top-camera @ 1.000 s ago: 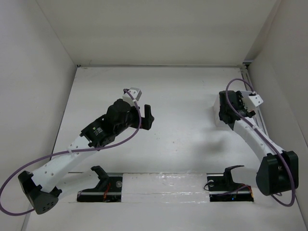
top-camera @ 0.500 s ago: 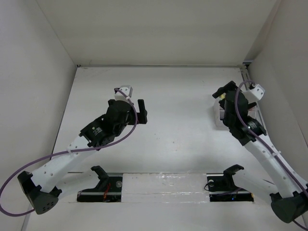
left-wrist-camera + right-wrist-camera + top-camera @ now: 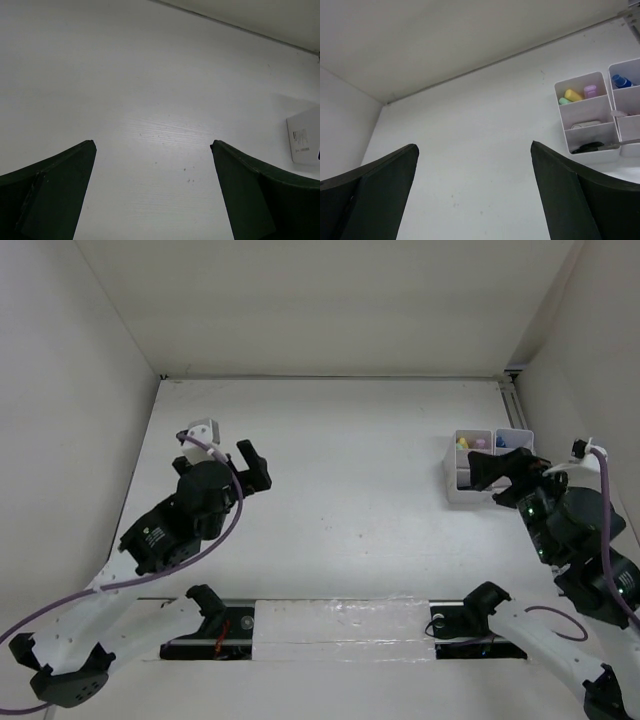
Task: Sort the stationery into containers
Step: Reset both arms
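Both my claws hang spread wide and empty over the white worktop [image 3: 350,460], my left claw [image 3: 253,468] on the left side and my right claw [image 3: 497,475] far to the right, just in front of the containers [image 3: 452,485]. From overhead the white bins are half hidden behind that right claw, and only specks of yellow, pink and blue show at their far end.

My right wrist camera looks between the two parted dark fingers of my right claw [image 3: 474,145] and straight into the containers [image 3: 587,98]. There a yellow marker [image 3: 573,94], a pink marker [image 3: 590,90] and a pale green marker [image 3: 564,101] stand together in the far compartment. A pale flat piece [image 3: 586,124] lies in the middle one and black-handled scissors [image 3: 587,147] in the nearest. A blue-capped bottle [image 3: 621,81] sits in the adjoining bin, which the frame edge cuts off.

My left wrist camera sees none of that. My left claw [image 3: 152,145] frames bare worktop, with only an outer wall of the containers [image 3: 305,135], carrying a small label [image 3: 301,140], at the right edge
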Action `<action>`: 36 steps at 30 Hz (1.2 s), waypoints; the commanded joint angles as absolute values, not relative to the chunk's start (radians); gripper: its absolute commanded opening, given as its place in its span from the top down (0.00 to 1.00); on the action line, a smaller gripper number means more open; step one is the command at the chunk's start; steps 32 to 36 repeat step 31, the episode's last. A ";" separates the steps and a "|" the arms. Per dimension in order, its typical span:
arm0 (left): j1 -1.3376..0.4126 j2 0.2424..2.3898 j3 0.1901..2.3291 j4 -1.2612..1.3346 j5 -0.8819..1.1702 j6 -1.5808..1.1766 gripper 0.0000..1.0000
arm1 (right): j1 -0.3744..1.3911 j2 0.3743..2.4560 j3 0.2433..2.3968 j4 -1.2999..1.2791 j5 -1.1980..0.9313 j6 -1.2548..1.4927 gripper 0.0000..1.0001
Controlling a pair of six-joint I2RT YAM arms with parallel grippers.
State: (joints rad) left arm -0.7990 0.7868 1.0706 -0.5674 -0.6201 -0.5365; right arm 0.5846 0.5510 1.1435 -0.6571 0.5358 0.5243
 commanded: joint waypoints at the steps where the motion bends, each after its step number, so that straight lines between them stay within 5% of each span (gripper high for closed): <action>1: -0.802 0.721 1.115 -0.635 -0.701 -0.597 0.00 | 0.595 0.540 1.192 -0.839 0.384 0.451 0.00; 6: -0.802 0.632 1.106 -0.675 -0.701 -0.640 0.00 | 0.637 0.439 1.221 -0.859 0.252 0.433 0.00; 36: -0.802 0.555 1.167 -0.787 -0.669 -0.689 0.00 | 0.647 0.492 1.333 -1.042 0.350 0.446 0.00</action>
